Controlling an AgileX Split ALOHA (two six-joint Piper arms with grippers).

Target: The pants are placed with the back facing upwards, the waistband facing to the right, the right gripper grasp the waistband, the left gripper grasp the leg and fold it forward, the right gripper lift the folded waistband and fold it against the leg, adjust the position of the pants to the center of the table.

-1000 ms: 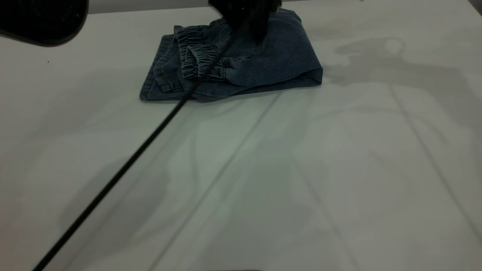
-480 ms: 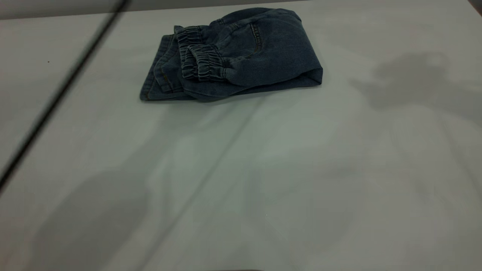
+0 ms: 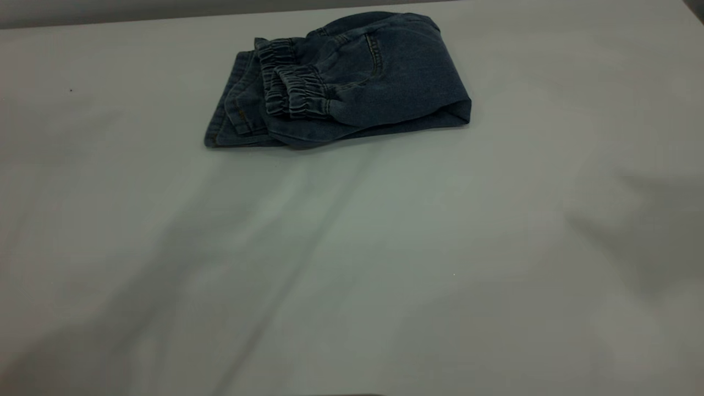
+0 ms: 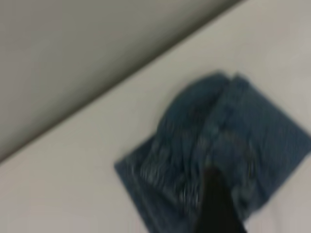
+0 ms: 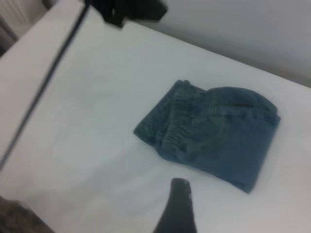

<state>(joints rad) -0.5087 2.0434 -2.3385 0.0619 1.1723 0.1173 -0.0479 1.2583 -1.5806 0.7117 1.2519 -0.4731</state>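
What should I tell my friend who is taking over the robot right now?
Left tool: above the pants, off them, holding nothing; open or shut is unclear.
Right tool: away from the pants, holding nothing; also unclear.
The pants lie folded, waistband on top, near the far edge of the table.
Done: both folds.
Left: probably moving the pants to the table's center.

Both end effectors aloft, one dark fingertip [image 5: 179, 204] each visible.
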